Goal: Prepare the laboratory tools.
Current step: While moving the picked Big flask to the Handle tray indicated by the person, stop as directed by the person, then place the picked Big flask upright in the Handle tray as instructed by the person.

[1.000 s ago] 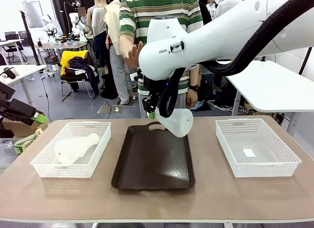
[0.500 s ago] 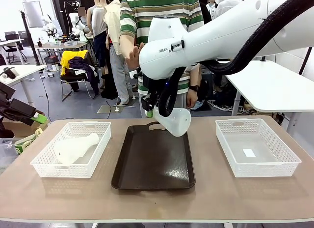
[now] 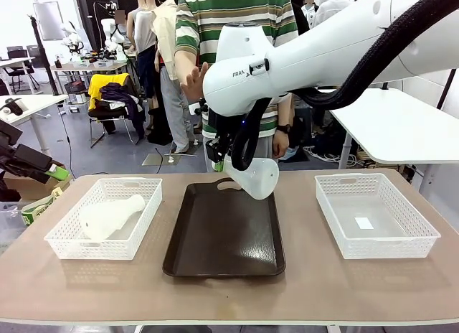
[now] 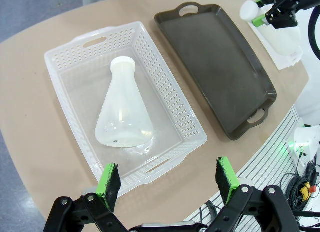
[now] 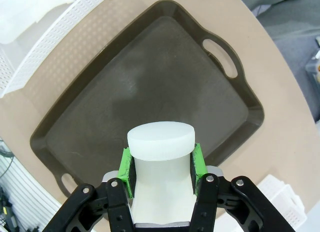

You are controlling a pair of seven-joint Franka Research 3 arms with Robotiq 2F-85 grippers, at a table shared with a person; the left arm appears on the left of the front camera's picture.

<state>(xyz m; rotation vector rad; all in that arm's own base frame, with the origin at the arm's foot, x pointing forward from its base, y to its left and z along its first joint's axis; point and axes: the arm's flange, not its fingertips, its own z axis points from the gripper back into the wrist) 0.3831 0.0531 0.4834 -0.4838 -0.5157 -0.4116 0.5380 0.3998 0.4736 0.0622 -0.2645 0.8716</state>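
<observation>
One frosted-white flask (image 3: pixel 256 178) hangs tilted over the far end of the dark brown tray (image 3: pixel 224 236). My right gripper (image 5: pixel 161 164) is shut on its neck, with the green pads (image 5: pixel 126 167) pressing both sides just under the flat cap. In the front view that gripper (image 3: pixel 224 159) sits below the white right arm, which reaches across the middle. A second flask (image 4: pixel 122 114) lies on its side in the left lattice basket (image 4: pixel 165 94). My left gripper (image 4: pixel 167 177) hovers open above that basket's near edge, apart from the flask.
An empty white lattice basket (image 3: pixel 374 217) stands at the table's right. A person in a striped shirt (image 3: pixel 229 17) stands behind the far edge, one hand (image 3: pixel 192 80) raised near the right arm. The tray's flat floor (image 5: pixel 150 87) is bare.
My right gripper has held the flask almost still over the tray's far end. The left gripper and the basket flask have not moved.
</observation>
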